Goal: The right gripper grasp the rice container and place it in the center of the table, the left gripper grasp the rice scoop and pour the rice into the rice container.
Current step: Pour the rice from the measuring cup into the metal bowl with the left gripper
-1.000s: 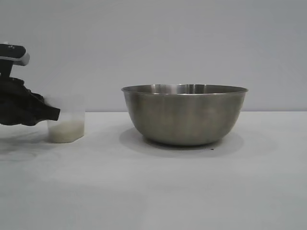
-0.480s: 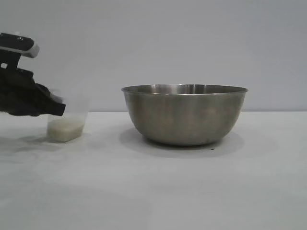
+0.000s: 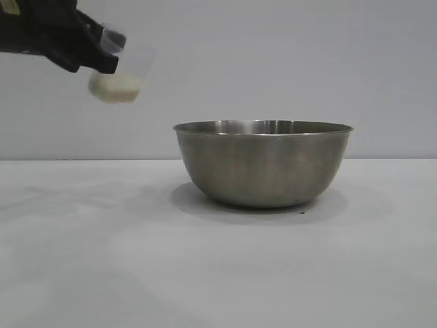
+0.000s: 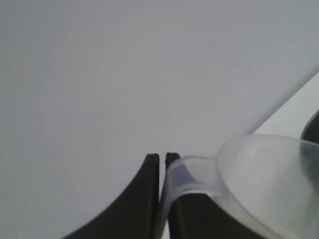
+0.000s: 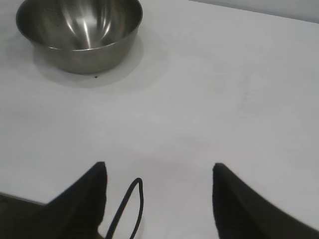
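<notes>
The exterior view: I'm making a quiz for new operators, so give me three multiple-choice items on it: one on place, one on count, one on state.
1. Where is the small translucent plastic rice scoop?
A. on the table
B. lifted, to the left of the bowl
C. inside the bowl

2. How many large round stainless-steel bowls stand on the plain white table?
A. one
B. two
C. three

3. The left gripper is:
A. open
B. shut on the scoop
C. out of sight

Answers: B, it hangs above rim height; A, a single bowl; B, its fingers clamp the handle.

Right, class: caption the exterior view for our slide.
Left gripper holds the rice scoop aloft, left of the steel rice container.
</notes>
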`<action>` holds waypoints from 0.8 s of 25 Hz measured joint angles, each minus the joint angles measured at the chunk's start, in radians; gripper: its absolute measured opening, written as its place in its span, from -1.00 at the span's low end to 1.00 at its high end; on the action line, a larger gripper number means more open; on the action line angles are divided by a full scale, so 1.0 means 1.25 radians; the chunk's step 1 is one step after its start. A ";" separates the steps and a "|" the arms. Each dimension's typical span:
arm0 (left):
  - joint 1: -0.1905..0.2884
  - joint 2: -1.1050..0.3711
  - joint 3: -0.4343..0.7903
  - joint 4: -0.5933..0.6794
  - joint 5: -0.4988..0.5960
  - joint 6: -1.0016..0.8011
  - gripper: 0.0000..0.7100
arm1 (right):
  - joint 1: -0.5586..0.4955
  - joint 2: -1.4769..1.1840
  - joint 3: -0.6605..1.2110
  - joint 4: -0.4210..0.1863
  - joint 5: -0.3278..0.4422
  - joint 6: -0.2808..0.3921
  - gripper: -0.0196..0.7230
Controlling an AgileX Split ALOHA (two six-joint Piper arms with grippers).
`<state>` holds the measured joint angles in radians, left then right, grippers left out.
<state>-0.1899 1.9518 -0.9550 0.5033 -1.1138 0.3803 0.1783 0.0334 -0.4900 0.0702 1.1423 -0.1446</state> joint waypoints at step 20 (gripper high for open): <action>-0.217 0.070 -0.254 0.333 0.448 0.645 -1.00 | 0.000 0.000 0.000 -0.002 0.000 0.003 0.26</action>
<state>-0.4617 2.0392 -1.2731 0.9197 -0.5537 1.1860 0.1783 0.0334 -0.4900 0.0680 1.1423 -0.1414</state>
